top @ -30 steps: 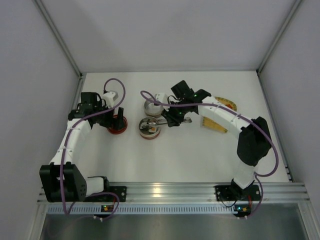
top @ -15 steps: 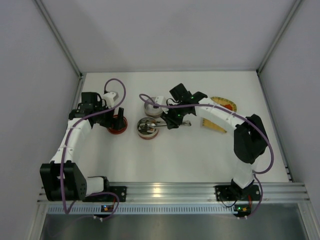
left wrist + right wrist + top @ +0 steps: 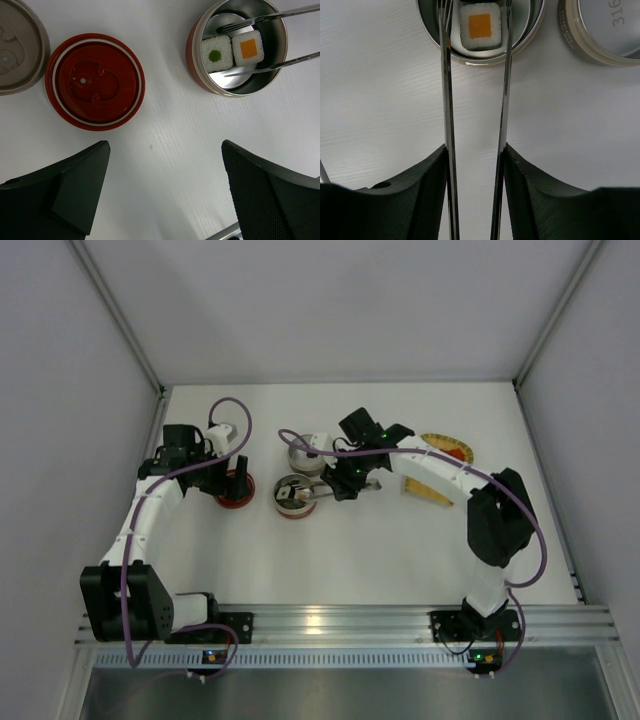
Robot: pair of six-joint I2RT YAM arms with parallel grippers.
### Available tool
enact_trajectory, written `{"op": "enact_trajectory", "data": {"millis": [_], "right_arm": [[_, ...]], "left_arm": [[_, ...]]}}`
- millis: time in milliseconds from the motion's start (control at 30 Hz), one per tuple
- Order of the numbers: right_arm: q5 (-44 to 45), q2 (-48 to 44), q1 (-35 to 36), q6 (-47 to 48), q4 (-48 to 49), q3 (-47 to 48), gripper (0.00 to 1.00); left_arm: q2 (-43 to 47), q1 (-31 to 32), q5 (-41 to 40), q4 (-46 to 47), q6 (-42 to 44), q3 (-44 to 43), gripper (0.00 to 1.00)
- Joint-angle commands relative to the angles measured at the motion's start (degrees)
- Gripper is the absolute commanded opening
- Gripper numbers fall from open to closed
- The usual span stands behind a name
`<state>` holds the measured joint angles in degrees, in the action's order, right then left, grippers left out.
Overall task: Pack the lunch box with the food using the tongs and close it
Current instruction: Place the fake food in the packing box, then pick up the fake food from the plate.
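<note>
Bearing the open lunch box [image 3: 192,55], a white table [image 3: 400,550] meets grey walls [image 3: 330,310].

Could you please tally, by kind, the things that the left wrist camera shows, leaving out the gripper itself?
Sushi pieces: 2, green-topped and orange-topped
Round lids: 2, red and beige
Steel lunch box: 1
Tongs: 1
Total: 6

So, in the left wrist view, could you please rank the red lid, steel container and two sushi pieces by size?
Red lid and steel container: about alike.
Orange-topped piece and green-topped piece: much smaller, alike.
</note>
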<state>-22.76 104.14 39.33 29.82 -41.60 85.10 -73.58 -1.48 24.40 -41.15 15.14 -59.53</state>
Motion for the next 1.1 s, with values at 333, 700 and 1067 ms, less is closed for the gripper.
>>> {"op": "enact_trajectory", "data": {"millis": [333,700,1067], "right_arm": [[-2.11,-7.54,0.57,0.15,-2.6,4.81,0.44],[-3.69,-16.68,-7.32,-5.56,-5.06,1.4,0.37],[10.36,-32.42,-32.11,-9.61,-7.96,-12.68,0.29]], "left_arm": [[0.28,-0.37,0.73,1.51,0.42,-0.76,0.98],[2.04,-0.46,-0.06,0.54,0.69,-0.85,0.98],[1.86,-0.37,2.67,1.42,-1.42,-0.94,0.98]]}}
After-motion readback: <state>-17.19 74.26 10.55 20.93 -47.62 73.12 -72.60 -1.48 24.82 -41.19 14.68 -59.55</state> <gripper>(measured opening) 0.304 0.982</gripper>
